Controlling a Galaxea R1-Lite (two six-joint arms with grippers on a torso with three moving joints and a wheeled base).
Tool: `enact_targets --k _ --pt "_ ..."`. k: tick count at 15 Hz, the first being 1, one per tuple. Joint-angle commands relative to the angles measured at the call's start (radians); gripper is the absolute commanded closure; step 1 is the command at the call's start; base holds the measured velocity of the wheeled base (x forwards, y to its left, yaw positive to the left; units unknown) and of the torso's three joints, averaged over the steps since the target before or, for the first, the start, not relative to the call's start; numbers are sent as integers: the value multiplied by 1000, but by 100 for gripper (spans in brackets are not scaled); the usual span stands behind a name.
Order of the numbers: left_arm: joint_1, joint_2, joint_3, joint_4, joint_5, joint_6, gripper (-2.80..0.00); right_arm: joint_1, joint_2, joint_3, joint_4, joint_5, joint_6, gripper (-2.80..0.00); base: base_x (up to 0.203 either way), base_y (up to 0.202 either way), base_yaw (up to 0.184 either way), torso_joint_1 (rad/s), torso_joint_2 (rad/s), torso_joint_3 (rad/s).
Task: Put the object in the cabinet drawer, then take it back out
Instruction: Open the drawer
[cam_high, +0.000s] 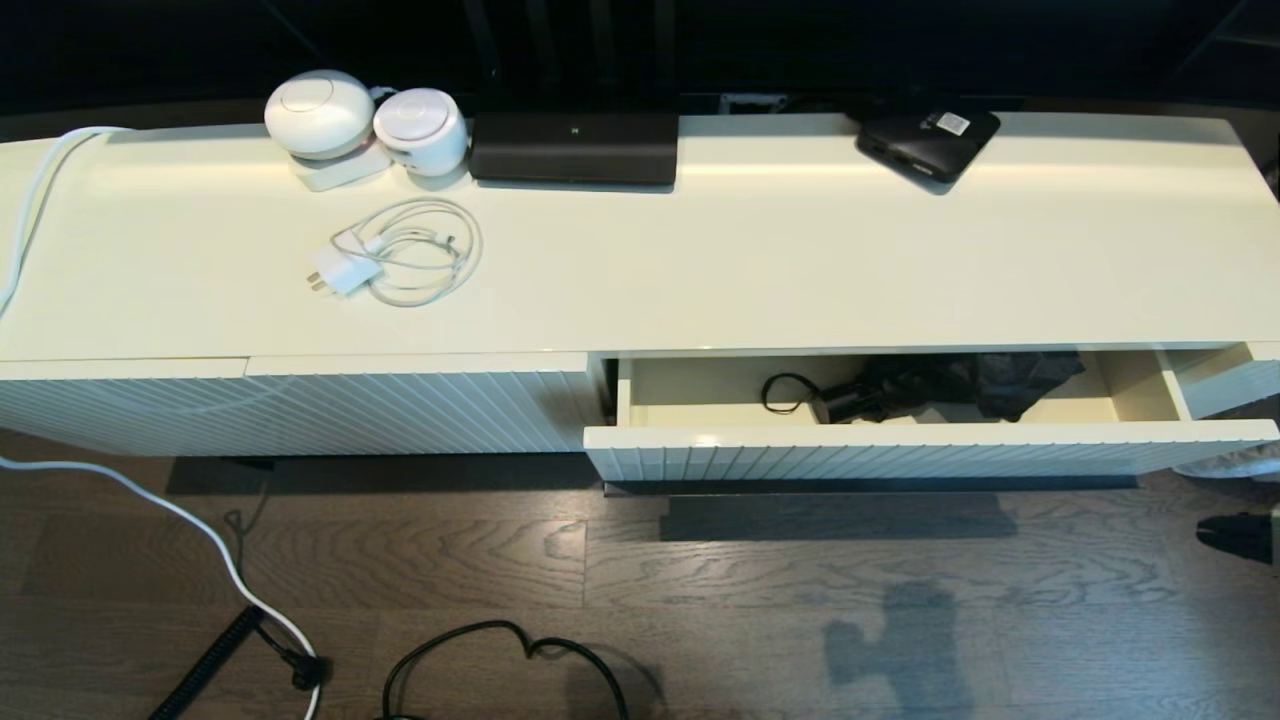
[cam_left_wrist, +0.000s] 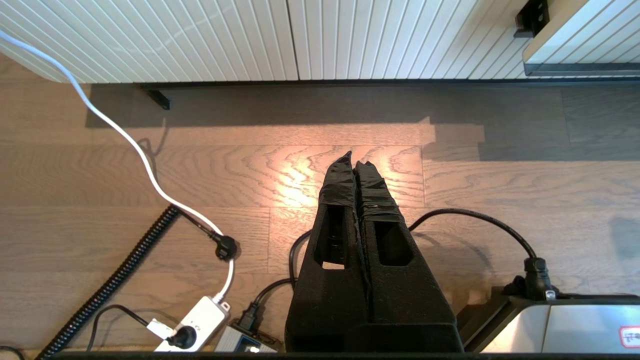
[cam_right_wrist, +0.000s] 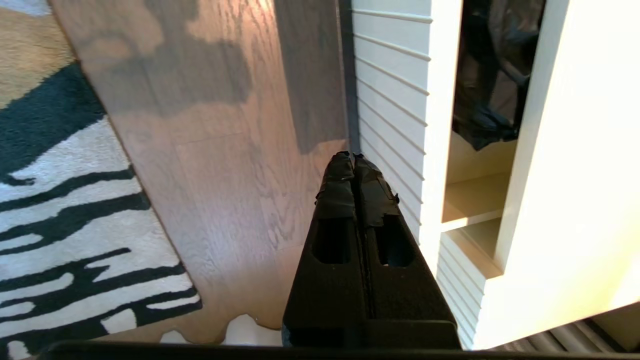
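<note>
The cabinet drawer (cam_high: 900, 455) stands pulled open at the cabinet's right half, its ribbed cream front facing me. Inside lies the black folding umbrella (cam_high: 950, 385), with its bunched fabric to the right and its short handle (cam_high: 848, 402) and thin wrist loop (cam_high: 785, 392) to the left. My right gripper (cam_right_wrist: 354, 156) is shut and empty, low over the floor just outside the drawer front (cam_right_wrist: 395, 105), near the drawer's right end. The umbrella fabric (cam_right_wrist: 492, 75) shows past it inside the drawer. My left gripper (cam_left_wrist: 355, 159) is shut and empty above the floor, in front of the closed ribbed panel (cam_left_wrist: 210, 40).
On the cabinet top (cam_high: 750, 270) sit two white round speakers (cam_high: 320, 112), a coiled white charger cable (cam_high: 400, 255), a wide black device (cam_high: 575, 148) and a flat black box (cam_high: 928, 140). Cables and a power strip (cam_left_wrist: 192, 325) lie on the floor at left. A patterned rug (cam_right_wrist: 65, 210) lies at right.
</note>
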Motion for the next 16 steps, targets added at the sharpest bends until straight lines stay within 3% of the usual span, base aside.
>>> enact_targets --k 1,3,7,16 --pt "0 0 0 0 0 -1 0 5 66 -33 -2 1 -6 0 0 0 0 0 0 0" --pt "1 0 -1 0 0 -1 0 11 127 -61 -35 1 21 0 0 0 0 0 0 0" --pt "0 0 -1 0 0 -1 0 58 261 -95 -207 3 169 0 0 0 0 0 0 0" --pt "0 0 -1 0 0 -1 0 165 416 -252 -248 -1 197 0 0 0 0 0 0 0"
